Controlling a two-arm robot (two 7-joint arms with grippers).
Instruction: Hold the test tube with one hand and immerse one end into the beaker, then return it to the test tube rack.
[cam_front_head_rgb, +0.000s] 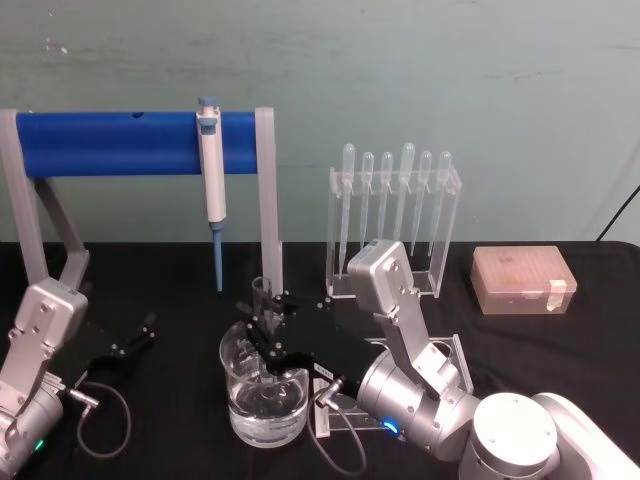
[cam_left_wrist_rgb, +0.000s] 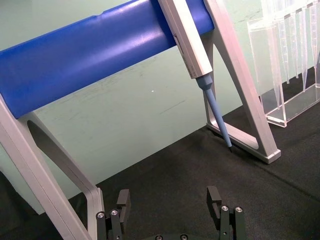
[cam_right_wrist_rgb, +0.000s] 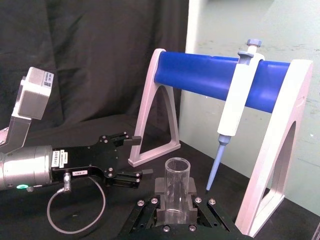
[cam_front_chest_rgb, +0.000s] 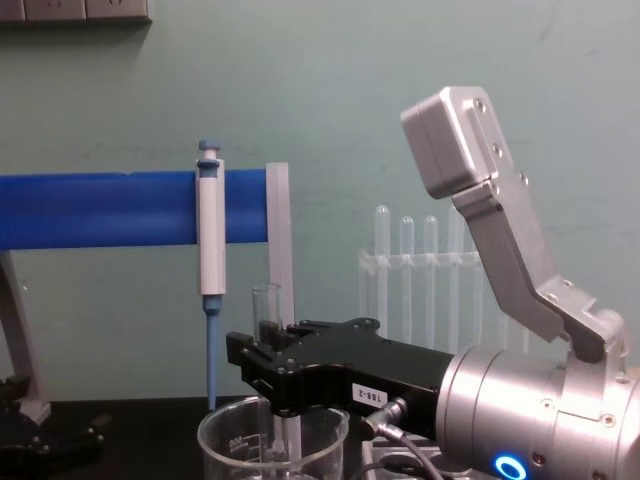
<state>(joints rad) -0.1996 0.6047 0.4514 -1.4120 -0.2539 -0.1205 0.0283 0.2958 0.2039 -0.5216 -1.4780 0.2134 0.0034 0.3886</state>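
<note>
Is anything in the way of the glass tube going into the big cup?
Nothing visible is. The right pincer holds the test tube upright over the open mouth of the beaker; the left pincer rests apart, at the left.

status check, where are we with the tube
Right pincer shut on test tube, upright over beaker. Tube's lower end inside beaker. Left pincer open, parked far left. Pipettor hangs behind, not touching.

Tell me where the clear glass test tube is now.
Head view, centre: the test tube stands upright in the black right gripper, over the wide clear glass beaker, near the white-and-blue pipettor.
</note>
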